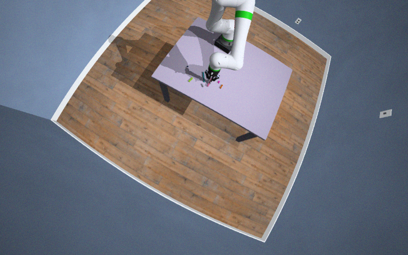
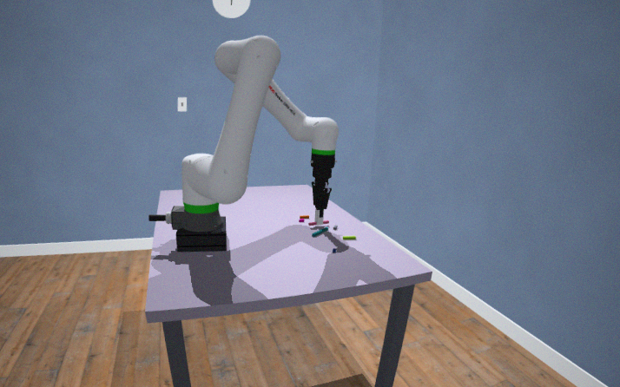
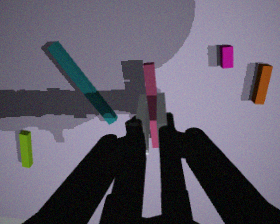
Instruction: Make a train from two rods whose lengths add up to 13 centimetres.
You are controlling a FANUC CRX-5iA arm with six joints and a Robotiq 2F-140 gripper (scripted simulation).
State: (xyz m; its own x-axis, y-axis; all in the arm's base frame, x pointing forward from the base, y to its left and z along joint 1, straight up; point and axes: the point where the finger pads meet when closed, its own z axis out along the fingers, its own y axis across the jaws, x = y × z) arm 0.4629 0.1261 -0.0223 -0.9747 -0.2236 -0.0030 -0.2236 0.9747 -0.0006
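The gripper (image 1: 210, 79) (image 2: 319, 221) (image 3: 153, 105) holds the pink rod (image 1: 209, 81) (image 2: 326, 221) (image 3: 149, 77), at centre in the wrist view, narrow fingers astride its width, presumably leaving both ends free for end-to-end placement with orange (image 1: 221, 86) (image 2: 304, 217) (image 3: 262, 84), upper right.

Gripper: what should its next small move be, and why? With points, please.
I'd raise the pink rod (image 1: 208, 84) (image 2: 312, 223) (image 3: 149, 77) slightly higher, then ease toward the orange rod (image 1: 221, 86) (image 2: 304, 217) (image 3: 262, 84). The gripper (image 1: 209, 82) (image 2: 319, 220) (image 3: 153, 105) is shut on pink, whose shadow sits apart below it; pink and orange total 13, and magenta (image 1: 218, 82) (image 2: 301, 220) (image 3: 227, 56) lies near orange, so extra clearance seems wise.
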